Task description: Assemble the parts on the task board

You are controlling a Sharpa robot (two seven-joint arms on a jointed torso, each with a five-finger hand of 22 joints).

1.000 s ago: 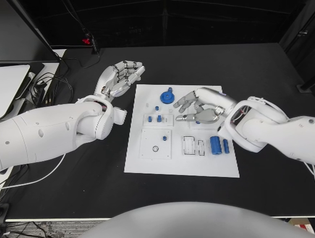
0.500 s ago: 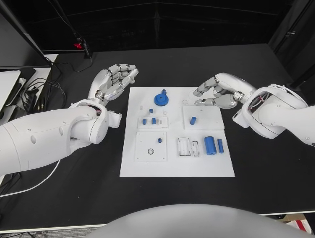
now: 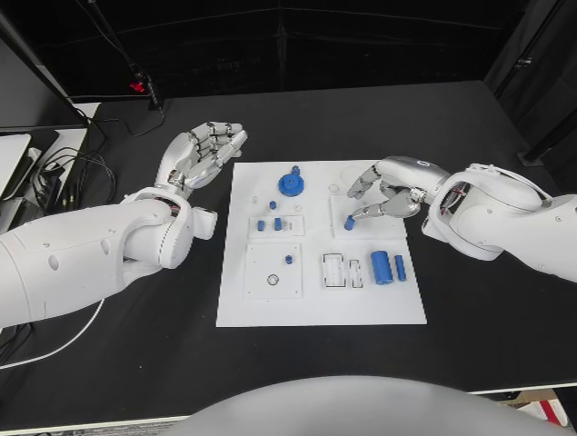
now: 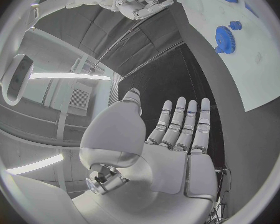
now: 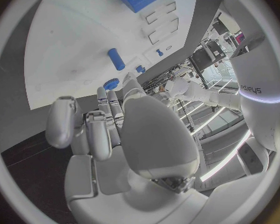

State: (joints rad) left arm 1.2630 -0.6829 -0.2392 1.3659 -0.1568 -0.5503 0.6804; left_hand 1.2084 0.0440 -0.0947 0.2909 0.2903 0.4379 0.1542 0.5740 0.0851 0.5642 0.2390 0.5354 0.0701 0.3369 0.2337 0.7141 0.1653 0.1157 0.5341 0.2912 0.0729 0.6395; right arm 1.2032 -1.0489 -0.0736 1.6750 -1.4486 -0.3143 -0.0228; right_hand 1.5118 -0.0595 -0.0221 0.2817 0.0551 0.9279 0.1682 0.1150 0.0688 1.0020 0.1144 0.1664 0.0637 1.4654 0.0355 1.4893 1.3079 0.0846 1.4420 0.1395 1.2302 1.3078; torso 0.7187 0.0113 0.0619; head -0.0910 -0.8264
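A small peg [image 3: 350, 222] at frame centre is approached by the right hand [image 3: 383, 189] — fingers apart, nothing held. The left hand [image 3: 199, 152] is kept spread and empty, upper left. A pinch is judged needed next.

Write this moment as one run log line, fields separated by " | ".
left hand: open, beside task board | right hand: over board, fingers at small blue peg, grip unclear | blue gear: on board

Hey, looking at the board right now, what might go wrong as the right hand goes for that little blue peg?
1. The right hand has its fingertips right at the small blue peg on the board; a glancing touch might tip or roll it.
2. The blue gear sits close by, so the fingers could brush it.
3. The left hand hovers open off the board, so nothing steadies the plate if it slides.
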